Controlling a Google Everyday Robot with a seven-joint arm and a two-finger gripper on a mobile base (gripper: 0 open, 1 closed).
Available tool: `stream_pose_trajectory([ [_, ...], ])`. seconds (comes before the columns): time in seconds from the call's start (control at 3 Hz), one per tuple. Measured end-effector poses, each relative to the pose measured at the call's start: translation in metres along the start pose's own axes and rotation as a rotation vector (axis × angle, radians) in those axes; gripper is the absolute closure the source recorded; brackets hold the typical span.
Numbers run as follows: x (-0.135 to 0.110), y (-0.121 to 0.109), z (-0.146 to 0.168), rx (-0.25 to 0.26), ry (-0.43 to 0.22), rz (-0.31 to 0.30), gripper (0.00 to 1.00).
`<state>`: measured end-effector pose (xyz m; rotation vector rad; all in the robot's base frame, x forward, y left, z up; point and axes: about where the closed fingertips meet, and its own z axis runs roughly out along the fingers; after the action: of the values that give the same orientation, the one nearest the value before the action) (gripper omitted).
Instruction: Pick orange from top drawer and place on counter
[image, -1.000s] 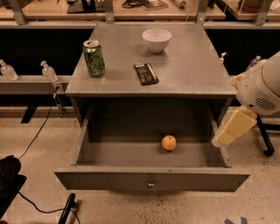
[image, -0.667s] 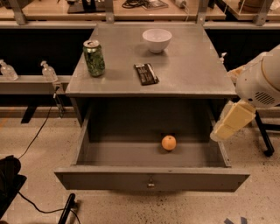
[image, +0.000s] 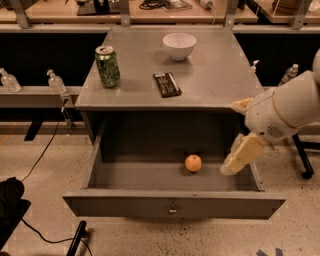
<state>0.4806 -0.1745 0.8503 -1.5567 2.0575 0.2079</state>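
The orange (image: 193, 163) lies on the floor of the open top drawer (image: 172, 204), right of its middle and nearer the front than the back. The drawer is pulled out towards me, its front panel with a small knob nearest. The grey metal counter (image: 210, 75) is the cabinet top above it. My gripper (image: 235, 162) hangs at the end of the white arm over the drawer's right side, a little right of the orange and apart from it. It holds nothing that I can see.
On the counter stand a green can (image: 108, 66) at the left, a white bowl (image: 179, 46) at the back and a dark flat bar (image: 167, 84) in the middle. A wooden workbench (image: 150, 10) runs behind. Bottles (image: 55, 81) stand on a low shelf at the left.
The arm has moved left and down, bringing the gripper from outside the drawer's right edge to over its right side, closer to the orange. The orange has not moved.
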Motion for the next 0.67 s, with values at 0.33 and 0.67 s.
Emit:
stream_pose_trajectory([
  [0.33, -0.022, 0.004, 0.070, -0.078, -0.242, -0.017, 0.00],
  [0.67, -0.027, 0.007, 0.111, -0.123, -0.366, 0.011, 0.00],
])
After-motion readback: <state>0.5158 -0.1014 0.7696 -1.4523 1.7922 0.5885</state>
